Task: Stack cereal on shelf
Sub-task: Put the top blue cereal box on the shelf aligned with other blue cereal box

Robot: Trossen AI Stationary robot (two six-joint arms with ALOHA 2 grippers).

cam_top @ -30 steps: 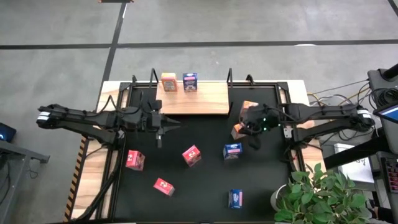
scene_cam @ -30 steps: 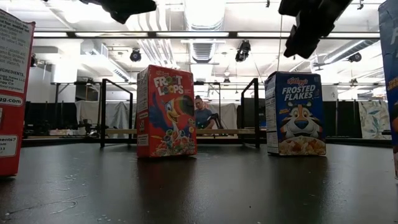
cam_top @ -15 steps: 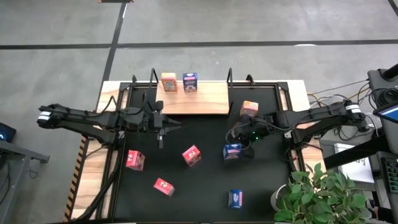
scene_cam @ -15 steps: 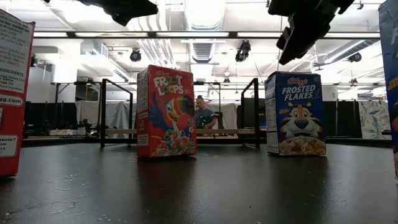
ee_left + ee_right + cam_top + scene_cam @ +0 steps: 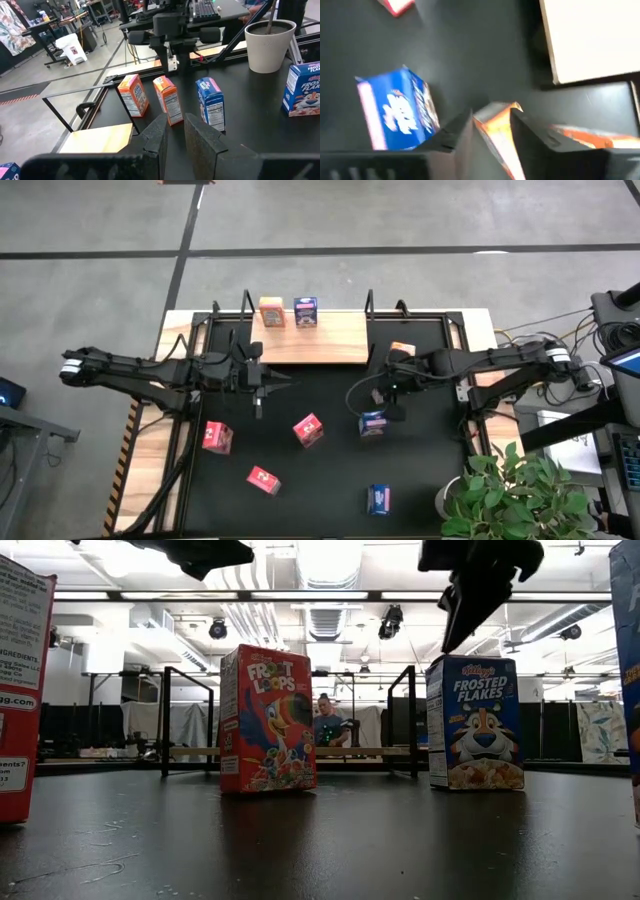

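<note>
The right tool [image 5: 491,117] is low over the table [image 5: 330,480], close to the right end of the shelf [image 5: 320,340]. Its two fingers stand apart with an orange box [image 5: 496,135] between them. I cannot tell if they touch the box yet. The job right now looks like grabbing this box.

To do it well, the tool should go down until the fingers reach the middle of the box, not just the top corner. The box seems to sit a bit crooked between the fingers, so the tool should turn to line up flat with its sides. Then it should squeeze softly, because the box is thin cardboard and can crush or pop out.

A blue box [image 5: 373,423] stands just beside it, and a second orange box [image 5: 402,350] is near too. The fingers should not bump them over.

After that, the box should go straight up, then across to the shelf. An orange box [image 5: 271,311] and a blue box [image 5: 306,311] stand there at the back, side by side, so there is bare wood next to them.

The left tool [image 5: 175,127] waits over the left side of the table, open a small way and holding nothing.
</note>
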